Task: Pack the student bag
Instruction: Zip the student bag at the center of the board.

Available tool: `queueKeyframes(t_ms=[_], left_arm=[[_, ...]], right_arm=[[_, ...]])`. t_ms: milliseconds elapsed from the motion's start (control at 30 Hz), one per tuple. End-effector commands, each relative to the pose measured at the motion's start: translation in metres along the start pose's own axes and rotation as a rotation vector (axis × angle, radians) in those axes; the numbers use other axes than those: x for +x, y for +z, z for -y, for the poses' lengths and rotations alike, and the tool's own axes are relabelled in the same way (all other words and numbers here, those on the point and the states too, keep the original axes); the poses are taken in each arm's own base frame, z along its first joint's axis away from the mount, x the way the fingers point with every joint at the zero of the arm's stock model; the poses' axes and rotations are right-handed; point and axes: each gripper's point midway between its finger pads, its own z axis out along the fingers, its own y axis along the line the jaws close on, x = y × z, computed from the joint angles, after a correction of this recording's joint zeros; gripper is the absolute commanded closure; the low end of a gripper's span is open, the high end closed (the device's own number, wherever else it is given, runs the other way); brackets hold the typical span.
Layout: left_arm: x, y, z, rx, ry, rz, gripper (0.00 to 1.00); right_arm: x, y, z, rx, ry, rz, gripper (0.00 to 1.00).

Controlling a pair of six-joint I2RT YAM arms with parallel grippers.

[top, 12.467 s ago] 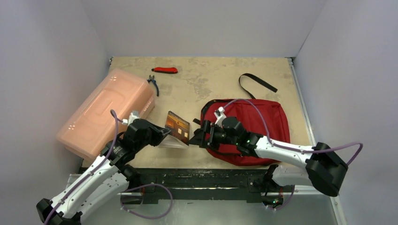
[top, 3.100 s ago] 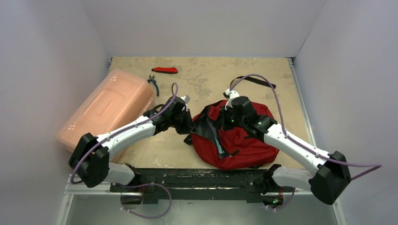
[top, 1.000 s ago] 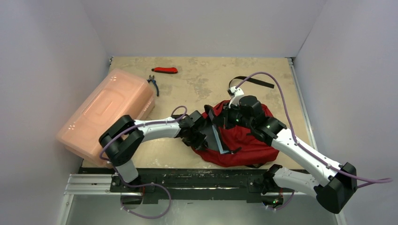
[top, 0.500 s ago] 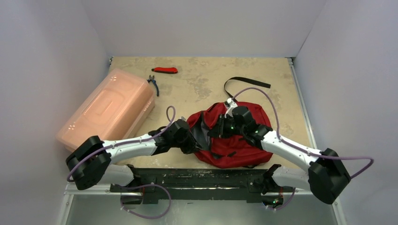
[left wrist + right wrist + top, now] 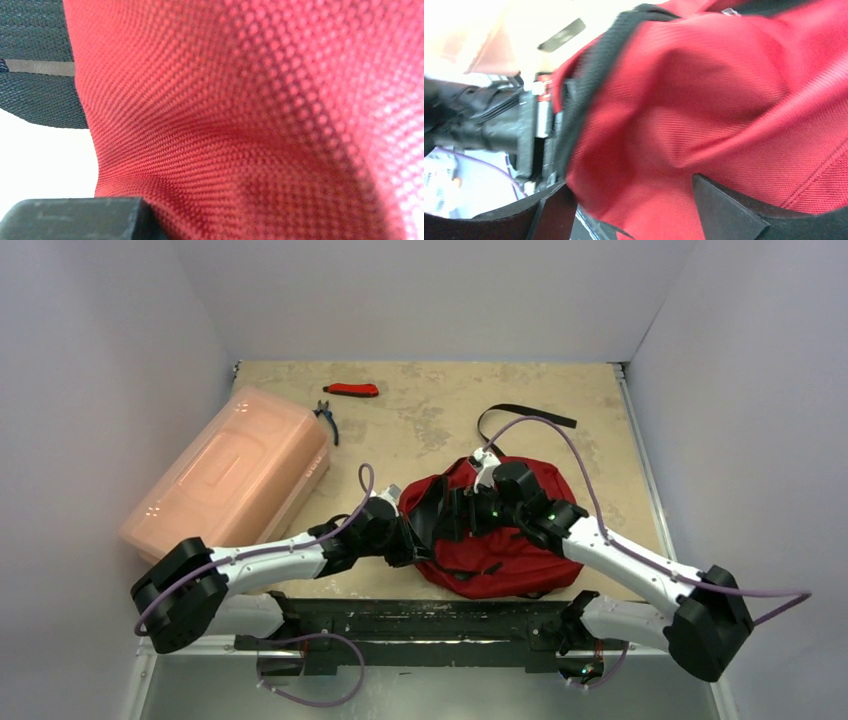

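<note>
The student bag (image 5: pixel 520 540), a red fabric backpack, lies slumped at the near middle of the table, its black strap (image 5: pixel 530 416) trailing behind it. My left gripper (image 5: pixel 405 537) is at the bag's left edge, shut on its fabric. Red weave (image 5: pixel 250 125) fills the left wrist view, with one black finger (image 5: pixel 75 217) at the bottom left. My right gripper (image 5: pixel 452 515) reaches over the top of the bag from the right. In the right wrist view its jaws stand wide apart and open (image 5: pixel 639 210), with red cloth (image 5: pixel 704 100) bulging between them.
A pink translucent box (image 5: pixel 230 475) lies along the left wall. Blue-handled pliers (image 5: pixel 327 420) lie behind it, and a red utility knife (image 5: pixel 352 390) lies near the back edge. Bare tabletop (image 5: pixel 420 420) stretches behind the bag.
My right gripper has opened and let go of the bag's fabric. The bag has sunk lower and moved nearer and left with my left gripper. The blue-edged flat thing in its mouth no longer shows.
</note>
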Motion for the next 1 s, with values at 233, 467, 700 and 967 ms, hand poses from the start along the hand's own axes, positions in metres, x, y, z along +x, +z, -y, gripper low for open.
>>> queueKeyframes(t_ms=[233, 467, 700, 967], left_arm=[[-0.014, -0.015, 0.036, 0.178, 0.120, 0.069, 0.99], [-0.012, -0.015, 0.036, 0.213, 0.102, 0.060, 1.00], [-0.011, -0.018, 0.038, 0.249, 0.102, 0.069, 1.00], [-0.012, -0.022, 0.037, 0.257, 0.111, 0.083, 1.00]], right_arm=[[0.051, -0.024, -0.117, -0.280, -0.365, -0.008, 0.17], [0.041, -0.010, -0.150, -0.413, -0.342, 0.068, 0.25], [0.045, 0.019, -0.087, -0.098, -0.487, 0.003, 0.25], [0.061, 0.011, -0.049, 0.048, -0.431, -0.054, 0.22]])
